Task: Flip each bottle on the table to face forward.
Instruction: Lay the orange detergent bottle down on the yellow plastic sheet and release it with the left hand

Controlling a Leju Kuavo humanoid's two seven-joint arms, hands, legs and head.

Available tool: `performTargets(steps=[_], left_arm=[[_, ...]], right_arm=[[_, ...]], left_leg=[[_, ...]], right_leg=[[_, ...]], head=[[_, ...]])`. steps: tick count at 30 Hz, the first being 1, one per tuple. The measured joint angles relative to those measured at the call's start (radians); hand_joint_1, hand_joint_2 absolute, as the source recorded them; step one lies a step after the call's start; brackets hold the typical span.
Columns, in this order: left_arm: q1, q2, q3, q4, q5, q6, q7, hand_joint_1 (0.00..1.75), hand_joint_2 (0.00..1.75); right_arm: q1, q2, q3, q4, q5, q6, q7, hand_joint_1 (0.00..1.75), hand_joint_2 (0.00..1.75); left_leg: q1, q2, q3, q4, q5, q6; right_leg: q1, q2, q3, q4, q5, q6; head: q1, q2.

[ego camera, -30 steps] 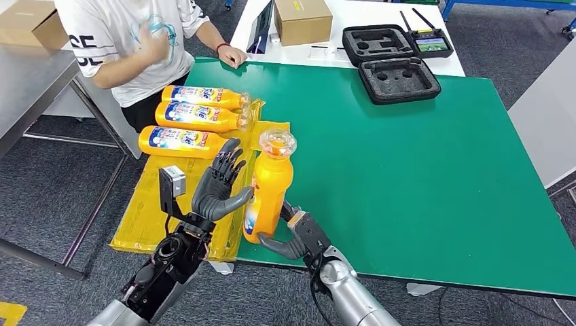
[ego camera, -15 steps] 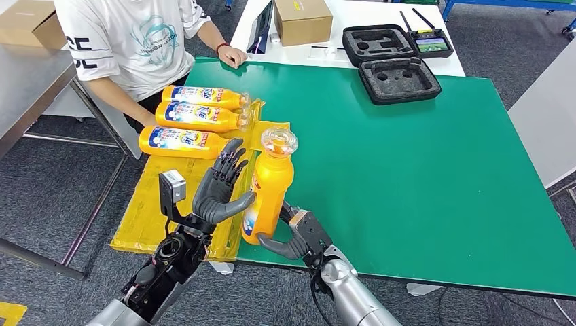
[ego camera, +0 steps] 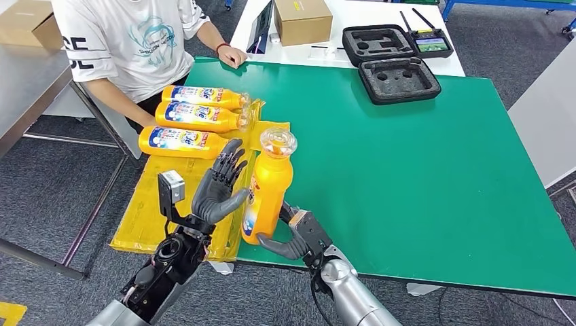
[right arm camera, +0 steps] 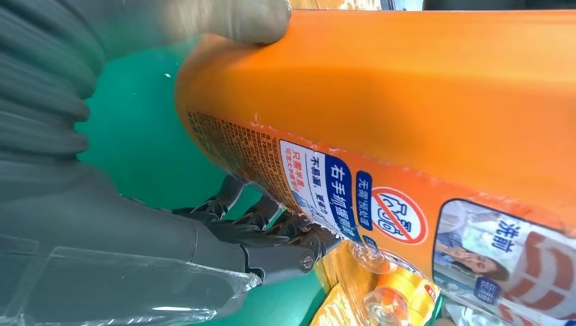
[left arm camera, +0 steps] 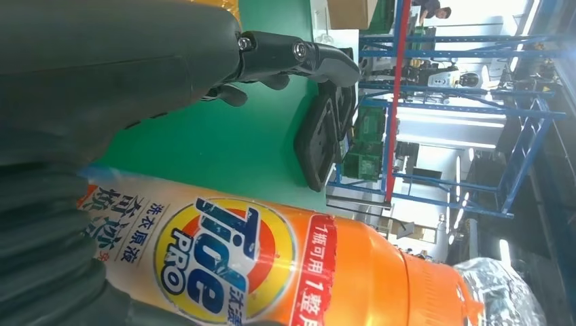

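Upright bottle (ego camera: pixel 269 189), lower centre — right hand (ego camera: pixel 293 238) grips base, left hand (ego camera: pixel 219 187) spread, thumb touching side. Held still; next, close left hand on bottle.

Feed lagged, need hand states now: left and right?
Left hand: open, fingers spread, thumb against the upright orange plastic detergent bottle.
Right hand: gripping that bottle's base.

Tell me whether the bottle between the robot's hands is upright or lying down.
Upright: the orange bottle is held up over the green table's near edge, cap up, slightly tilted, between the left hand and right hand.
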Motion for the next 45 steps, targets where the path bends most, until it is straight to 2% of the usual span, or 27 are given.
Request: performTargets(steps=[8,20,29,36,41,45], left_arm=[[0.027,0.001,0.003,-0.017,0.003,-0.003,0.006,0.00,0.00],[0.028,0.001,-0.006,-0.022,-0.077,-0.043,-0.005,0.00,0.00],[0.027,0.001,-0.056,-0.049,-0.319,0.101,-0.027,0.00,0.00],[0.027,0.000,-0.064,-0.051,-0.343,0.118,-0.027,0.00,0.00],[0.023,0.001,-0.095,-0.053,-0.482,0.223,-0.004,0.00,0.00],[0.021,0.001,-0.099,-0.053,-0.487,0.226,-0.002,0.00,0.00]], right_arm=[[-0.008,0.002,-0.001,0.000,0.010,0.007,-0.003,1.75,1.75],[-0.017,0.002,-0.009,0.000,0.027,0.010,-0.003,1.75,1.75],[-0.026,0.003,-0.015,0.001,0.039,0.023,0.020,1.75,1.75],[-0.030,0.004,-0.015,0.001,0.042,0.026,0.025,1.75,1.75],[-0.052,0.022,-0.006,0.001,0.067,0.027,0.082,1.75,1.75],[-0.054,0.026,-0.002,0.001,0.068,0.027,0.088,1.75,1.75]], left_leg=[[0.000,0.000,0.000,0.000,0.000,0.000],[0.000,0.000,0.000,0.000,0.000,0.000],[0.000,0.000,0.000,0.000,0.000,0.000],[0.000,0.000,0.000,0.000,0.000,0.000],[0.000,0.000,0.000,0.000,0.000,0.000],[0.000,0.000,0.000,0.000,0.000,0.000]], right_leg=[[0.000,0.000,0.000,0.000,0.000,0.000],[0.000,0.000,0.000,0.000,0.000,0.000],[0.000,0.000,0.000,0.000,0.000,0.000],[0.000,0.000,0.000,0.000,0.000,0.000],[0.000,0.000,0.000,0.000,0.000,0.000],[0.000,0.000,0.000,0.000,0.000,0.000]], head=[[0.000,0.000],[0.000,0.000],[0.000,0.000],[0.000,0.000],[0.000,0.000],[0.000,0.000]])
